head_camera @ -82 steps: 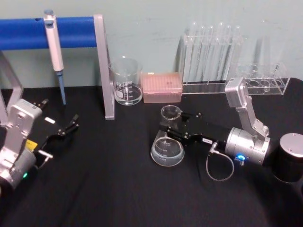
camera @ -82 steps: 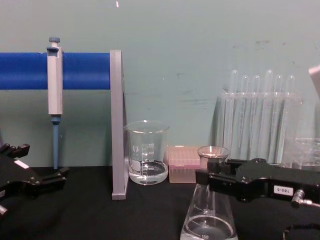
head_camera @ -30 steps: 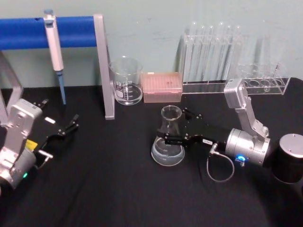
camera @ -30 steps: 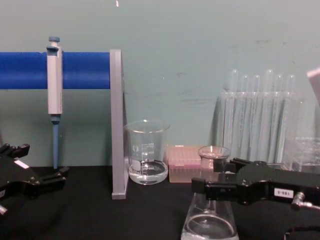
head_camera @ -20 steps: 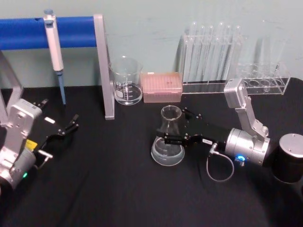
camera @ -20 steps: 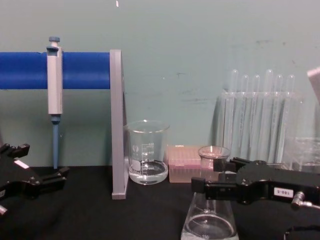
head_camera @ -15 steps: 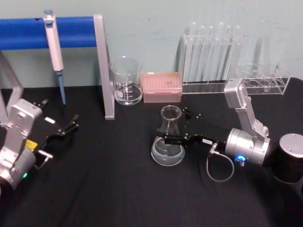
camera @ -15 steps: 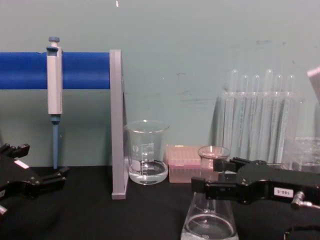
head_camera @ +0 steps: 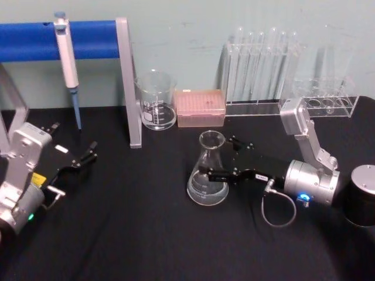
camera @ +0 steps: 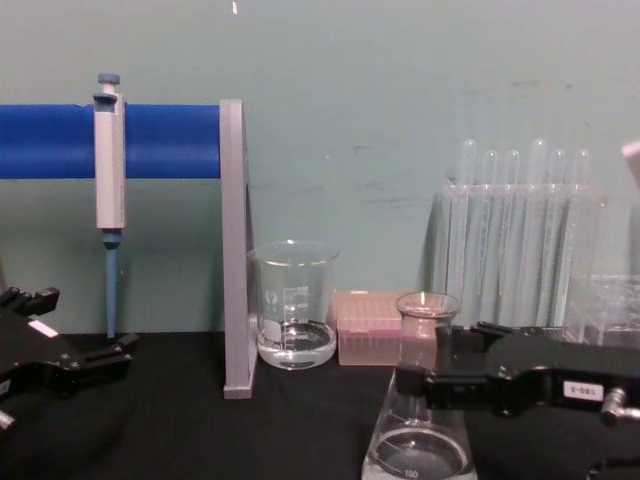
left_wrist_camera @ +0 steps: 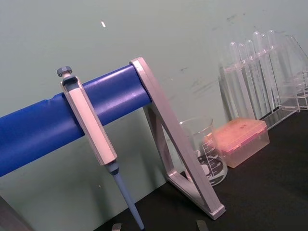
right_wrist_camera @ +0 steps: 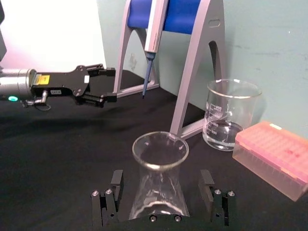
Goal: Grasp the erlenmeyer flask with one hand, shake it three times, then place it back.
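Since the right gripper (head_camera: 218, 160) has its fingers spread wide on either side of the erlenmeyer flask (head_camera: 208, 170) and clear of the glass, the main risk is a finger clipping the neck on any sideways move and tipping it. The flask stands upright on the black table (head_camera: 140, 228), centre-right, near side of the beaker (head_camera: 156, 100) and the pink tip box (head_camera: 201, 108). It holds a little liquid, so a tip means a spill. Second risk: if the arm pulls back low, the near finger could drag the cone's wall. The left gripper (head_camera: 84, 157) is parked far left on the table, fingers wide apart, well away from everything. Count: one flask, one beaker, one tip box, one pipette (head_camera: 68, 63) hanging on the blue stand (head_camera: 88, 38), two clear racks at the far right. Test tubes (head_camera: 261, 64) in the taller rack look like six, but glare makes that uncertain. One dark cylinder (head_camera: 362, 203) sits at the right edge.
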Robot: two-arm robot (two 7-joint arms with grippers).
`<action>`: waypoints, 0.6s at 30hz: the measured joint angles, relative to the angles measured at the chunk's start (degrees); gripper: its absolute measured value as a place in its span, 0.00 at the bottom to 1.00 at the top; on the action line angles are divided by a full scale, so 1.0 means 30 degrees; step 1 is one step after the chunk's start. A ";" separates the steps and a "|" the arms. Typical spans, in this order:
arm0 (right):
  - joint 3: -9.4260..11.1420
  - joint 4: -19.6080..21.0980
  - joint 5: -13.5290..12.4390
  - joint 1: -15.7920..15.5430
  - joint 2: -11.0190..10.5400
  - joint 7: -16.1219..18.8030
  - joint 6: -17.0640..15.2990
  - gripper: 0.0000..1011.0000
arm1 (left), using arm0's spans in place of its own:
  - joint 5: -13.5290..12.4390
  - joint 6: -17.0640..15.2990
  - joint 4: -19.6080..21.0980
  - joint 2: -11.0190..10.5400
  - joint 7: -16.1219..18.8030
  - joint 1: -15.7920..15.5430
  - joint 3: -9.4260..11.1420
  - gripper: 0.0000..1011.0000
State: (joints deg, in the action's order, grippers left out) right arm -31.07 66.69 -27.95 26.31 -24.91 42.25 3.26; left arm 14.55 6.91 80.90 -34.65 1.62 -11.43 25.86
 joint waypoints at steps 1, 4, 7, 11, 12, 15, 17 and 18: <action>-0.0009 0.0078 0.0010 -0.0034 -0.0078 0.0018 -0.0039 0.99 | 0.0000 0.0000 0.0000 0.0000 -0.0001 0.0000 0.0000 0.99; -0.0019 0.0525 0.0039 -0.0265 -0.0479 0.0058 -0.0210 0.99 | 0.0000 0.0000 0.0000 0.0000 -0.0001 0.0000 0.0000 0.99; 0.0053 0.1185 0.0033 -0.0629 -0.0988 -0.0006 -0.0496 0.99 | 0.0000 0.0000 0.0000 0.0000 -0.0001 -0.0001 0.0000 0.99; 0.0269 0.2102 -0.0162 -0.1242 -0.1713 -0.0249 -0.1023 0.99 | 0.0000 0.0001 0.0000 0.0000 0.0000 0.0001 0.0000 0.99; 0.0379 0.2449 -0.0240 -0.1493 -0.2014 -0.0383 -0.1234 0.99 | 0.0000 0.0000 0.0000 0.0000 -0.0001 0.0000 0.0000 0.99; 0.0562 0.2894 -0.0349 -0.1818 -0.2402 -0.0635 -0.1545 0.99 | 0.0000 0.0000 -0.0001 0.0000 -0.0001 0.0000 0.0000 0.99; 0.0774 0.3207 -0.0423 -0.2068 -0.2724 -0.0958 -0.1820 0.99 | 0.0001 0.0000 0.0000 0.0000 -0.0001 0.0000 0.0000 0.99; 0.0837 0.3269 -0.0436 -0.2125 -0.2793 -0.1081 -0.1893 0.99 | 0.0001 0.0001 0.0000 0.0000 -0.0001 0.0000 0.0000 0.99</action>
State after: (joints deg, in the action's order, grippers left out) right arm -28.56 76.50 -29.26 19.93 -33.29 39.01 -2.42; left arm 14.55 6.91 80.90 -34.65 1.62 -11.43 25.86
